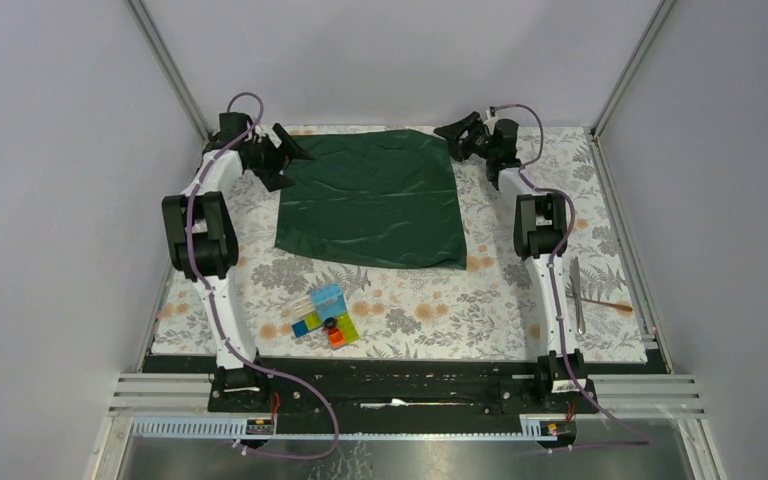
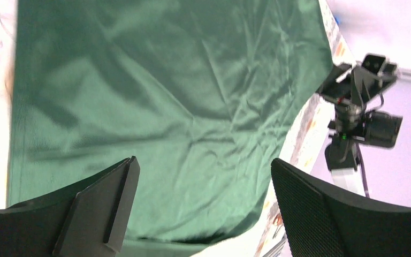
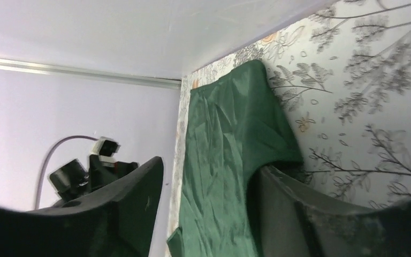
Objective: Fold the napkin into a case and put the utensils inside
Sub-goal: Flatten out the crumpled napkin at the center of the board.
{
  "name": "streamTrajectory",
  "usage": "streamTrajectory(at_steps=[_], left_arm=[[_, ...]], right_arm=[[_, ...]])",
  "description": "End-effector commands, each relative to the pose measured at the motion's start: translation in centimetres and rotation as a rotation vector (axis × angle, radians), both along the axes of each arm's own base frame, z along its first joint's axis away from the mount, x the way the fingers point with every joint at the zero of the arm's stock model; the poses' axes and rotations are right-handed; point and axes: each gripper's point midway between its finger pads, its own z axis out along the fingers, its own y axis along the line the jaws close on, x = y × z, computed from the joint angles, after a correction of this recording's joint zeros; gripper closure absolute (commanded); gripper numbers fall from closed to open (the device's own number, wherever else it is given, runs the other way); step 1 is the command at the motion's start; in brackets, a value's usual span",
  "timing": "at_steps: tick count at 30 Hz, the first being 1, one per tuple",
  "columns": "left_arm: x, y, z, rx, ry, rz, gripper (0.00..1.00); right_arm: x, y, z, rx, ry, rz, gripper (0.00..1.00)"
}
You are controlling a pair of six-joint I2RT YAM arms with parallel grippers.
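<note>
Grey-leaved floral print covers the worktop (image 1: pixel 430 310), and on its far middle part the dark green napkin (image 1: pixel 375 200) lies spread out as one creased, slightly shiny sheet, not folded. The left hand (image 1: pixel 282 160) sits at the napkin's far left corner, its two fingers standing wide apart with the cloth showing between them in its own wrist view and nothing gripped. The right hand (image 1: pixel 457 137) sits at the far right corner, its fingers also apart; in its wrist view the napkin's edge runs right up against one finger (image 3: pixel 299 209), but the hand is not clamped on it. A cluster of colourful plastic blocks (image 1: pixel 325 318) rests near the front, well apart from the napkin. To the right of the right arm (image 1: pixel 552 290) lie the thin silver utensil (image 1: pixel 577 295) and, crosswise just beside it, the small copper spoon (image 1: pixel 612 304).
</note>
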Motion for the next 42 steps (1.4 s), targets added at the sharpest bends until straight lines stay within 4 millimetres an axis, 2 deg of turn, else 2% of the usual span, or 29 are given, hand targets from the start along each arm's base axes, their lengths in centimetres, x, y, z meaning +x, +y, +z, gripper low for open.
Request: streamTrajectory(at_steps=[1, 2, 3, 6, 7, 8, 10, 11, 14, 16, 19, 22, 27, 28, 31, 32, 34, 36, 38, 40, 42], left_arm=[[-3.2, -0.1, 5.5, 0.077, -0.109, -0.034, 0.01], [-3.8, -0.1, 5.8, 0.085, -0.111, -0.033, 0.01], [-4.5, -0.1, 6.1, 0.092, -0.116, -0.037, 0.01], [-6.1, 0.1, 6.5, 0.117, -0.118, -0.038, 0.01], [-6.5, 0.2, 6.6, 0.121, -0.115, -0.037, 0.01], [-6.9, 0.2, 6.8, 0.126, -0.113, -0.036, 0.01], [-7.6, 0.1, 7.1, 0.124, -0.109, -0.039, 0.01], [-7.9, 0.1, 7.4, 0.124, -0.114, -0.039, 0.01], [-8.8, 0.0, 7.9, 0.126, -0.119, -0.036, 0.01], [-9.4, 0.0, 8.2, 0.131, -0.122, -0.041, 0.01], [-10.5, 0.0, 8.3, 0.152, -0.117, -0.053, 0.01], [-11.3, 0.4, 7.6, 0.197, -0.106, -0.045, 0.01], [-11.7, 0.9, 3.9, 0.35, -0.001, -0.035, 0.01], [-11.6, 1.0, 3.5, 0.403, 0.019, -0.028, 0.02], [-11.2, 1.0, 3.1, 0.525, 0.062, -0.003, 0.05], [-11.2, 1.2, 3.2, 0.558, 0.077, 0.016, 0.07], [-11.4, 1.9, 3.1, 0.63, 0.108, 0.065, 0.08], [-12.0, 1.8, 2.5, 0.678, 0.134, 0.069, 0.09], [-12.4, 0.8, 1.6, 0.676, 0.153, 0.034, 0.09], [-11.9, -0.8, 0.5, 0.613, 0.139, -0.029, 0.08], [-10.8, -2.0, -0.2, 0.566, 0.118, -0.069, 0.04]], right_arm=[[-0.1, 3.1, 10.5, 0.038, -0.26, 0.04, 0.49], [-0.5, 3.2, 12.0, 0.028, -0.288, 0.043, 0.57], [-0.9, 3.1, 13.8, 0.011, -0.321, 0.034, 0.6], [-1.9, 1.9, 17.1, -0.085, -0.398, -0.039, 0.59], [-1.9, 1.5, 17.4, -0.12, -0.404, -0.066, 0.57], [-1.2, 0.7, 16.6, -0.164, -0.377, -0.114, 0.55], [0.2, -0.9, 13.8, -0.237, -0.301, -0.172, 0.42], [1.0, -1.8, 11.7, -0.264, -0.248, -0.201, 0.34], [2.8, -6.0, 5.6, -0.313, -0.091, -0.288, 0.2], [3.2, -7.3, 3.8, -0.333, -0.055, -0.283, 0.15], [2.1, -7.6, 3.0, -0.382, -0.025, -0.226, 0.05], [0.1, -7.4, 3.6, -0.447, 0.009, -0.185, 0.04], [-4.7, -7.3, 3.4, -0.607, 0.19, -0.121, 0.04], [-6.1, -7.2, 2.6, -0.638, 0.249, -0.104, 0.06], [-10.5, -6.8, 3.1, -0.751, 0.335, -0.105, 0.06], [-12.7, -6.8, 2.2, -0.795, 0.377, -0.104, 0.06], [-15.6, -6.7, 2.4, -0.85, 0.399, -0.116, 0.06], [-18.2, -5.8, 3.2, -0.87, 0.388, -0.088, 0.06], [-20.7, -3.7, 4.0, -0.833, 0.346, -0.005, 0.06], [-22.9, -1.3, 4.4, -0.728, 0.315, 0.104, 0.06], [-24.6, 0.2, 4.3, -0.66, 0.314, 0.179, 0.06]])
